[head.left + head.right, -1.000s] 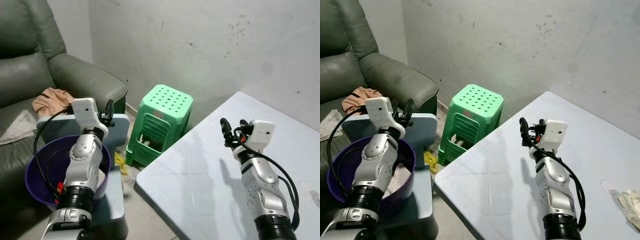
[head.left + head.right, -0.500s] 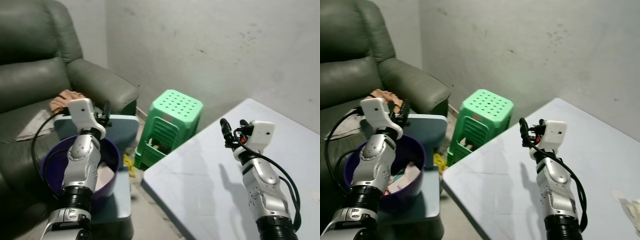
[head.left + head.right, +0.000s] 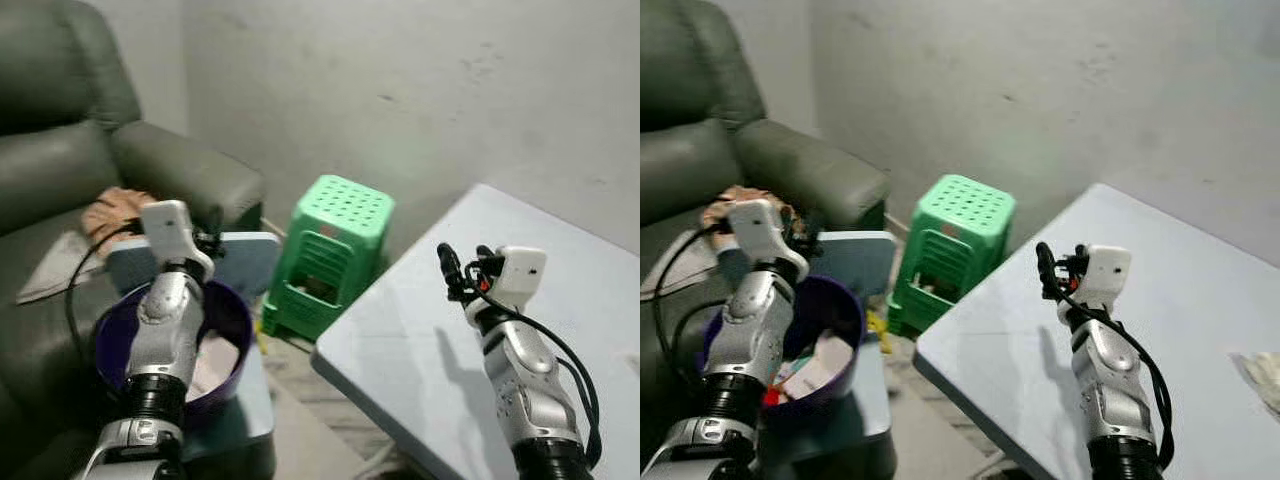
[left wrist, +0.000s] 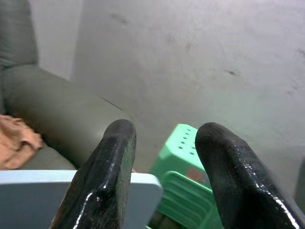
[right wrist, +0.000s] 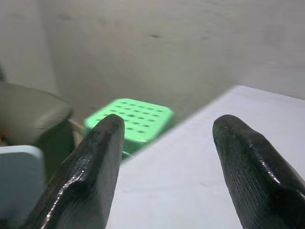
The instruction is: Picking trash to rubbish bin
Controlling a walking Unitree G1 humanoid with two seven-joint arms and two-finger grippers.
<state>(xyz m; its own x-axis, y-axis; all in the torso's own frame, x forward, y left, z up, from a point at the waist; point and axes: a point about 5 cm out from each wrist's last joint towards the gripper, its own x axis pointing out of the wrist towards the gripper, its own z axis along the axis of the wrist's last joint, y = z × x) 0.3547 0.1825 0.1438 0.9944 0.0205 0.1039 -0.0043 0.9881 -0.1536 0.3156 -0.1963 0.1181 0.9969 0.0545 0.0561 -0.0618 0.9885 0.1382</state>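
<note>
Both arms are raised and neither carries anything. The left end effector [image 3: 212, 243] hangs just above the far rim of the bin [image 3: 228, 312], a purple bowl-like tub on a low blue stand beside the sofa [image 3: 60, 150]; in its wrist view its two fingers [image 4: 107, 179] stand moderately apart with nothing between them. The right end effector [image 3: 458, 270] is held up over the near part of the bench [image 3: 420, 340], fingers [image 5: 90, 167] spread wide and empty.

The bin already holds some trash [image 3: 815, 362]: pale paper and a red scrap lie inside it, below and to the right-hand side of the left arm. So part of the job looks done.

What is left, as far as can be seen, is a crumpled whitish piece [image 3: 1263, 372] on the bench, well out to the right of the right end effector and nearer the robot, almost at the picture's edge. A green stool [image 3: 335, 245] stands on the floor between the two arms, ahead of them against the wall; a yellow scrap beside its foot may also be rubbish, though it is too small to tell.

My judgement: the crumpled piece still needs picking up, most readily by the right arm.
</note>
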